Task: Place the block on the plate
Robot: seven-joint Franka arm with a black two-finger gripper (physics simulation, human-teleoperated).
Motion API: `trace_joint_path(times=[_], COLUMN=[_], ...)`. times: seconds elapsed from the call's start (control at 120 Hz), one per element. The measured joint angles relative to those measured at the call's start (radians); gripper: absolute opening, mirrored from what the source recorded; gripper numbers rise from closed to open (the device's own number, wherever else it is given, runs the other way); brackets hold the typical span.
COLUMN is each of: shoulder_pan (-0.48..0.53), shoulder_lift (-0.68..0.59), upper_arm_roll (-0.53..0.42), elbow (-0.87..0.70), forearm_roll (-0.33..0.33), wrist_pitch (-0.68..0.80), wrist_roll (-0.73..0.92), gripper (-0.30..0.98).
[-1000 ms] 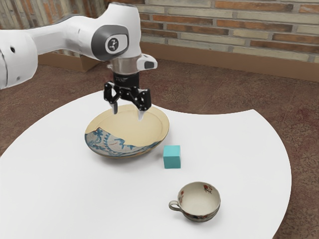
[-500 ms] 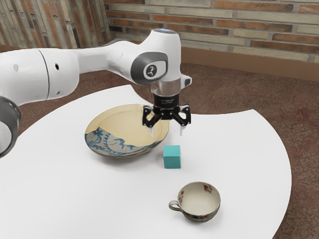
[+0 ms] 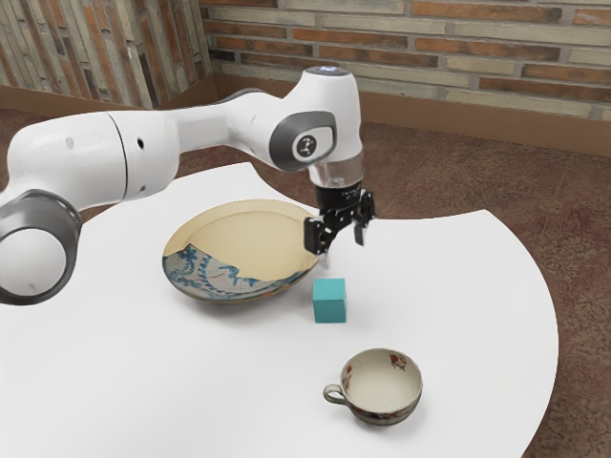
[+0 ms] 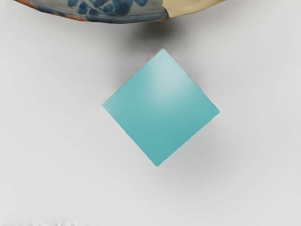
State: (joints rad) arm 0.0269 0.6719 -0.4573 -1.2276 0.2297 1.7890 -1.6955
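Observation:
In the exterior view my gripper (image 3: 342, 250) hangs above the table, its two fingers apart with nothing between them. Below it, a teal block (image 3: 329, 301) rests on the white table. Beside the block, toward the exterior view's left, lies a wide plate (image 3: 250, 239), cream with a blue-patterned part. The wrist view has the block (image 4: 161, 108) under my hand, turned cornerwise, and the patterned rim of the plate (image 4: 110, 10) near it but apart.
A small cup (image 3: 382, 382) with a handle stands nearer the camera than the block in the exterior view. The white table (image 3: 191, 382) has a curved edge.
My hand has moved from over the plate toward the exterior view's right, to above the block, and has turned. Block, plate and cup have stayed where they were.

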Motion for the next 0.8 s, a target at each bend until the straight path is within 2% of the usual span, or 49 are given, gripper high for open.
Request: trace_joint_path(times=[0.267,0.567,0.8], shoulder_pan=[0.013,0.031,0.042], shoulder_lift=[0.021,0.030,-0.010], upper_arm_roll=[0.000,0.004,-0.001], elbow=[-0.009,-0.017,-0.158], forearm_roll=[0.006,0.008,0.026], wrist_pitch=[0.038,0.055,0.116], wrist_roll=[-0.322,-0.585,-0.715], gripper=[0.69,0.69,0.69])
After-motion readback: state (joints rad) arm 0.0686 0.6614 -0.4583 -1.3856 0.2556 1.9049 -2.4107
